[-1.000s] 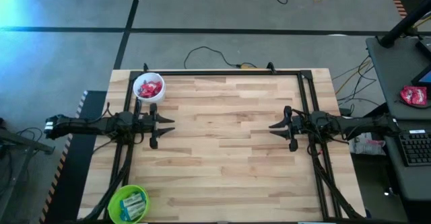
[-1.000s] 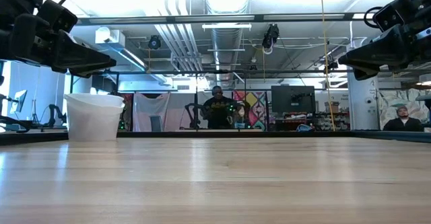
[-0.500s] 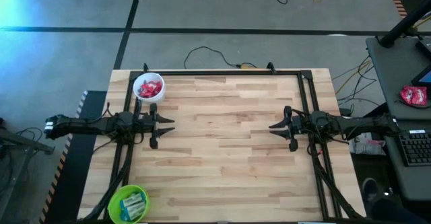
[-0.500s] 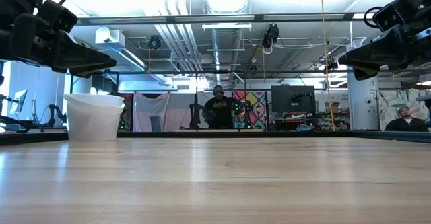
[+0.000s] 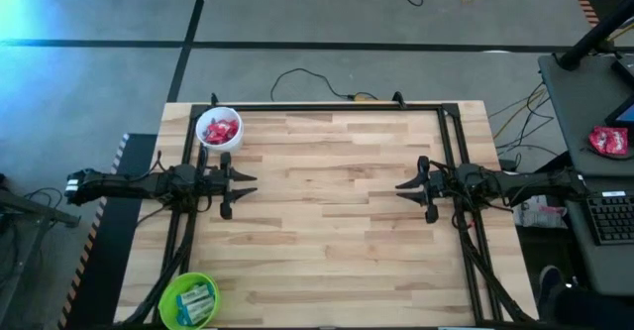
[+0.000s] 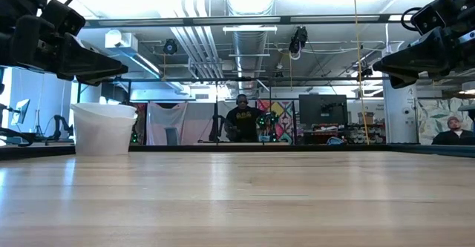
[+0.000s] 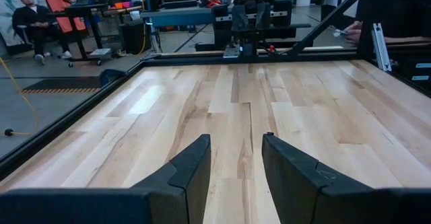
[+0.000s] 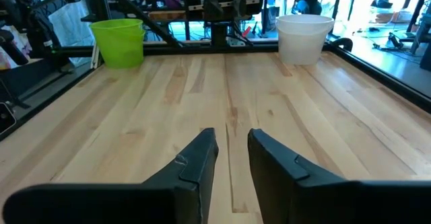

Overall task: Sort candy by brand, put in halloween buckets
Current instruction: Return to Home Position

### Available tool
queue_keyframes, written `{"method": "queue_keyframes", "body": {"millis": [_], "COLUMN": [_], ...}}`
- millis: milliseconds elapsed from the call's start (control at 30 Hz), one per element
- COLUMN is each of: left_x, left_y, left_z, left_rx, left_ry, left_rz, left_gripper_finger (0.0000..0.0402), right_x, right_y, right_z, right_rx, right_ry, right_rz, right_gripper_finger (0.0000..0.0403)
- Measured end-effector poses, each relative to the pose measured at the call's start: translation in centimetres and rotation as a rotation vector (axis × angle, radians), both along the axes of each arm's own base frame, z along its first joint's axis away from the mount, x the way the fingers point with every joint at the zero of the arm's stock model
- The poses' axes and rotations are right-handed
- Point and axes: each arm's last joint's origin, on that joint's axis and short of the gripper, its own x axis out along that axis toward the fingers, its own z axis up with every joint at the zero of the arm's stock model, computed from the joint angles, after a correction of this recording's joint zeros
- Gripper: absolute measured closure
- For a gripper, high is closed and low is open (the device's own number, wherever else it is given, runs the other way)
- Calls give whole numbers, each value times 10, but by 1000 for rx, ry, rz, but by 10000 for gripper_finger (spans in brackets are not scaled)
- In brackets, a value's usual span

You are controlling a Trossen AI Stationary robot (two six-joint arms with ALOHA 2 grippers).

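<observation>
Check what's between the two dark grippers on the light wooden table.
Nothing; bare light wooden table between left gripper and right gripper, per high view.

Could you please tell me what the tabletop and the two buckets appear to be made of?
Tabletop: wood, probably sealed; pale joined strips with visible grain and a soft sheen. White bucket and green bucket: likely plastic; smooth, evenly coloured walls, faintly glossy.
</observation>
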Motion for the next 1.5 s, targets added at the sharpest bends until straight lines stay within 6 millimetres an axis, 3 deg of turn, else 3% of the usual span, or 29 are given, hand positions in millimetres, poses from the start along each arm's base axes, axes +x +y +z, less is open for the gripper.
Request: {"method": "queue_keyframes", "body": {"millis": [700, 1167, 1500], "left_x": [0, 0, 0], "left_y": [0, 0, 0], "left_z": [0, 0, 0], "left_rx": [0, 0, 0], "left_ry": [0, 0, 0], "left_rz": [0, 0, 0], "left_gripper_finger": [283, 283, 283], "right_x": [0, 0, 0], "right_y": [0, 0, 0], "right_z": [0, 0, 0], "right_rx": [0, 0, 0], "right_ry": [0, 0, 0], "right_rz": [0, 0, 0], "right_gripper_finger": [314, 333, 320]}}
